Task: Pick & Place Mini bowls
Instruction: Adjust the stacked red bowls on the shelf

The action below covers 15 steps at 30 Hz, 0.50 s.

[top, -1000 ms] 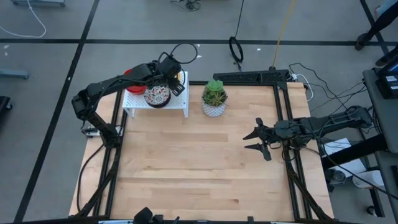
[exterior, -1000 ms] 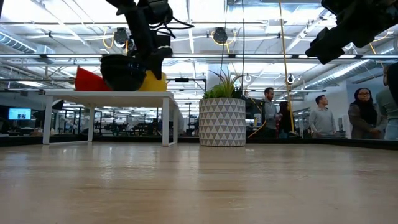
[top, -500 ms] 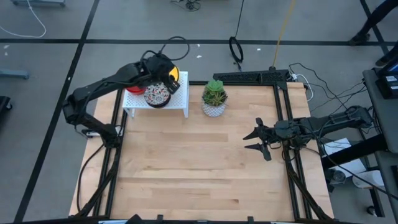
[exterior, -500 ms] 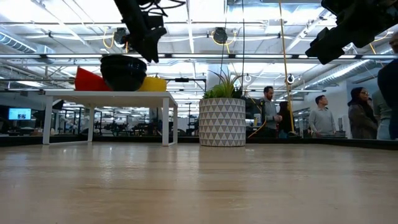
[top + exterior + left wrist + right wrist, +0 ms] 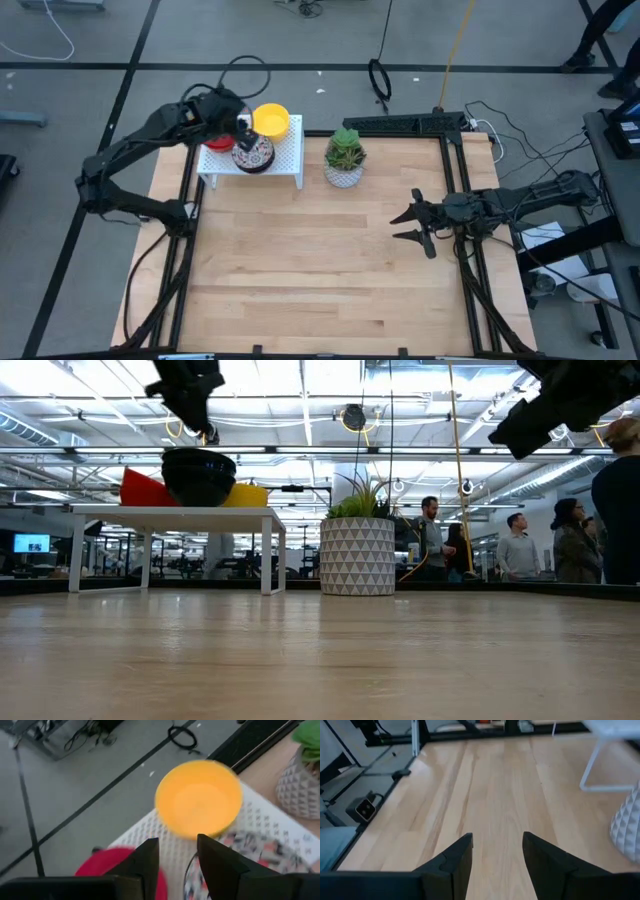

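Mini bowls sit on a small white perforated stand (image 5: 288, 158) at the table's far left: a red bowl (image 5: 214, 144), a floral bowl (image 5: 252, 153) stacked on another dark one and a yellow bowl (image 5: 271, 120). In the left wrist view the yellow bowl (image 5: 198, 797) is in the middle, the red bowl (image 5: 112, 865) and the floral bowl (image 5: 250, 851) are to either side. My left gripper (image 5: 237, 119) (image 5: 177, 854) hangs open and empty above the stand, between the red and yellow bowls. The low view shows it (image 5: 204, 428) clear above the bowls. My right gripper (image 5: 395, 227) (image 5: 497, 846) waits open above the table's right side.
A white patterned pot with a green plant (image 5: 345, 160) (image 5: 357, 555) stands right of the stand at the far edge. Bare wood (image 5: 300, 270) fills the middle and near table. Black frame rails (image 5: 455, 150) line the table's sides. People stand in the room behind.
My left gripper has risen and pulled back toward the table's far left, away from the yellow bowl. The bowl, earlier partly covered by it, now shows whole on the stand. The yellow bowl has settled lower on the stand; the other bowls have kept their places.
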{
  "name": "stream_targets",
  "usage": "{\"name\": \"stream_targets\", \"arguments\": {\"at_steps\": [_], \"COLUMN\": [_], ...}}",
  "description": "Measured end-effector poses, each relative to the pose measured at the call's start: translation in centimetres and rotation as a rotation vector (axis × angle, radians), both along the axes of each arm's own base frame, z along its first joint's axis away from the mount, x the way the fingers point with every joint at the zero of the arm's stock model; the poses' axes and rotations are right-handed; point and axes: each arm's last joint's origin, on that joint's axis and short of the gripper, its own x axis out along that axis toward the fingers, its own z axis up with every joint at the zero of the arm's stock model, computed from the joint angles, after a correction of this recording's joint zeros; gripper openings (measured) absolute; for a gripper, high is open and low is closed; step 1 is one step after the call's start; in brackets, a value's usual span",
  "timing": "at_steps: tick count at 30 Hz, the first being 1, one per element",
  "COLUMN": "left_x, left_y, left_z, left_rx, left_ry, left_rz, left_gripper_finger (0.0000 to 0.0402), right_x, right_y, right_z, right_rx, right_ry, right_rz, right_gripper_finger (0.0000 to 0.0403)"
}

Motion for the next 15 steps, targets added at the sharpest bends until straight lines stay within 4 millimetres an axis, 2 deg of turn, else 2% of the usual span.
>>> {"name": "stream_targets", "arguments": {"at_steps": [12,15], "left_x": [-6.1,-7.2], "left_y": [-3.3,-3.9], "left_z": [1.7,1.6], "left_rx": [-0.012,-0.015], "left_ry": [-0.048,-0.082], "left_rz": [0.203,0.227], "left_gripper_finger": [0.0092,0.0079], "right_x": [-1.0,-1.5], "right_y": [-0.2,-0.3], "right_z": [2.0,2.3], "right_rx": [-0.061,-0.063], "right_ry": [-0.202,-0.229], "right_rz": [0.033,0.034], "right_gripper_finger": [0.0160,0.0160]}}
